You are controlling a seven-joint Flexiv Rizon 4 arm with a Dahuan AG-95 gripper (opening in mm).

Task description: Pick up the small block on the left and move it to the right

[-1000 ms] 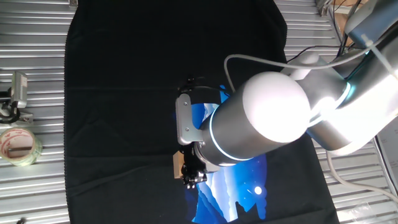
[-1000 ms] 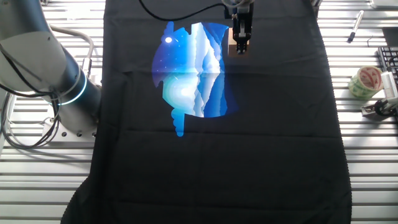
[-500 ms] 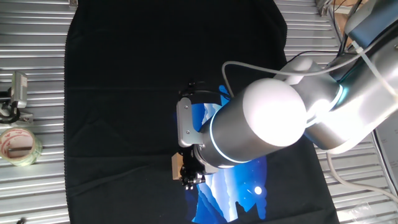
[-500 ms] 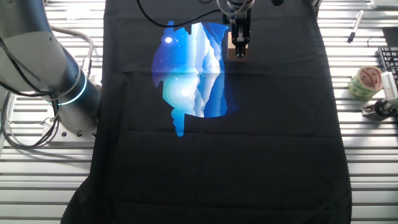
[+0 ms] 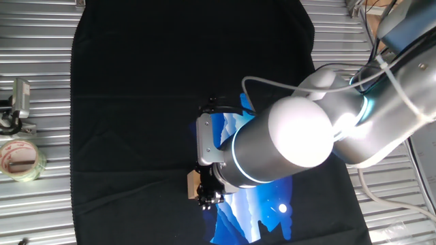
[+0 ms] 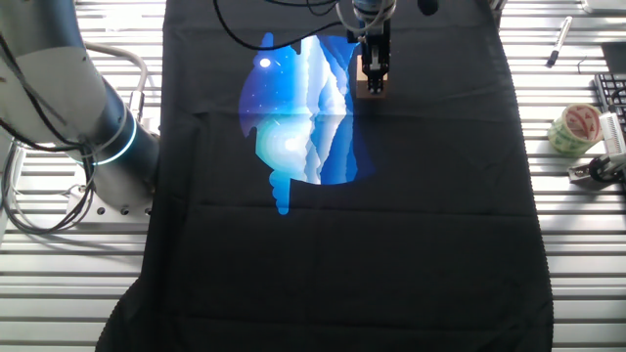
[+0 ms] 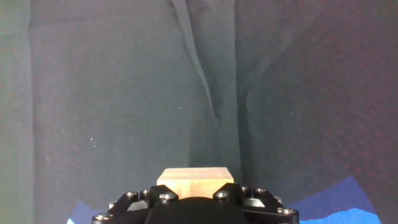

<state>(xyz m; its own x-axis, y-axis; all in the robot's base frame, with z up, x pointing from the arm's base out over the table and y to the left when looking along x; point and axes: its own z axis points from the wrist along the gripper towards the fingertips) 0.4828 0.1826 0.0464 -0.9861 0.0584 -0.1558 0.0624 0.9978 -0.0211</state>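
A ribbed metal desk (image 6: 577, 244) carries a black cloth (image 6: 391, 225) with a blue-and-white print (image 6: 293, 117). The arm (image 5: 306, 139) hangs over it. At the desk's side lies a tape roll (image 6: 573, 129). The tool (image 6: 373, 76) is clamped on the small block (image 7: 194, 175), beside the print's edge, with open cloth around.

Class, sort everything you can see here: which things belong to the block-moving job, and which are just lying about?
Part of the job:
small block
gripper, jaws around the block

Just lying about:
tape roll
pen
metal clip
black cloth with blue picture, only the surface underneath
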